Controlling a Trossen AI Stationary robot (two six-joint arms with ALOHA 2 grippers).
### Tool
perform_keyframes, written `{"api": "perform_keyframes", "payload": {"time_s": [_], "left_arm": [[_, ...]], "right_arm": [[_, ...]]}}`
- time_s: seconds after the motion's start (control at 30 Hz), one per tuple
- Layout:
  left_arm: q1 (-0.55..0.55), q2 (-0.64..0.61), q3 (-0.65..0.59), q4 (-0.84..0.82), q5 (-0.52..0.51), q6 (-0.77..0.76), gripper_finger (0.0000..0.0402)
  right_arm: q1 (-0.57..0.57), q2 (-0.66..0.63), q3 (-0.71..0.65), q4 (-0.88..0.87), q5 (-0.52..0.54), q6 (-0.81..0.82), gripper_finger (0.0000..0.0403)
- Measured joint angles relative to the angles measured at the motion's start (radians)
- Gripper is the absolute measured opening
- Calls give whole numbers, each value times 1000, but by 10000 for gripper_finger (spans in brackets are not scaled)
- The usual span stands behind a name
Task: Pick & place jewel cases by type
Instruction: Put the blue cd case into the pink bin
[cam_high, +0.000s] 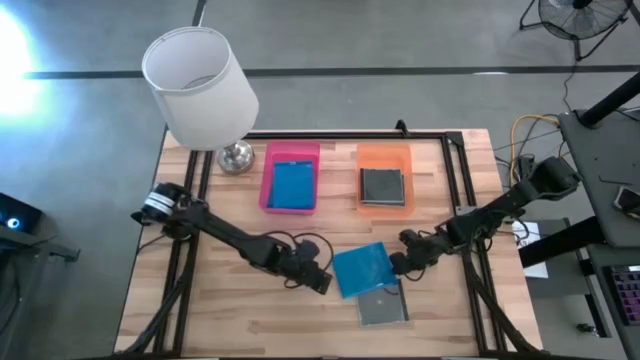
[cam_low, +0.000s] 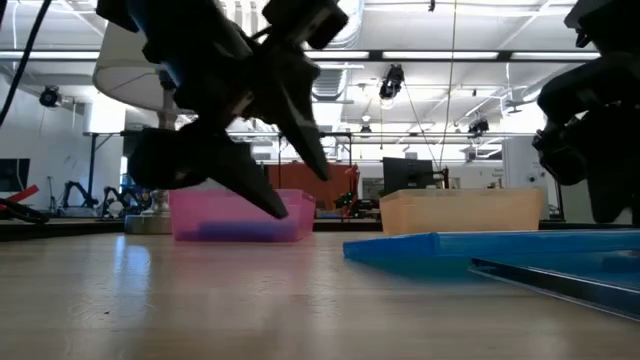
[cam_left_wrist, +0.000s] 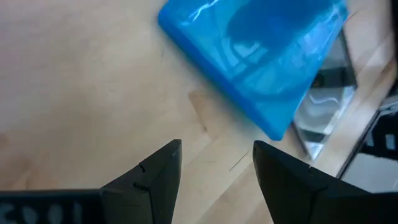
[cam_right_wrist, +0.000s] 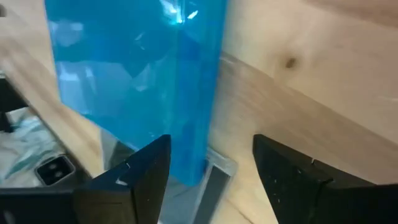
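The translucent blue square plastic jewel case lies on the table, overlapping a clear grey one. The left gripper and right gripper flank it, both open and empty. The pink tray already holds blue cases and the orange tray grey; these two remain.

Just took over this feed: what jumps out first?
A blue jewel case lies near the table's front, overlapping a grey jewel case, with the open left gripper and open right gripper flanking it. Behind stand a pink tray, an orange tray and a white lamp.
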Motion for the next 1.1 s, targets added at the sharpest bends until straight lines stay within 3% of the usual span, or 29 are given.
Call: {"api": "perform_keyframes", "payload": {"time_s": [0.23,0.43,0.67,0.9,1.1], "left_arm": [[12,91,46,5,78,26,181],[26,152,70,67,100,25,181],[57,182,114,75,110,76,181],[69,183,121,72,125,121,181],[70,184,121,74,116,131,181]], "right_arm": [[0,12,-20,72,2,3,226],[0,114,28,131,26,3,226],[-17,219,107,183,35,-49,224],[-47,239,160,243,100,-121,207],[-58,235,209,281,94,-164,186]]}}
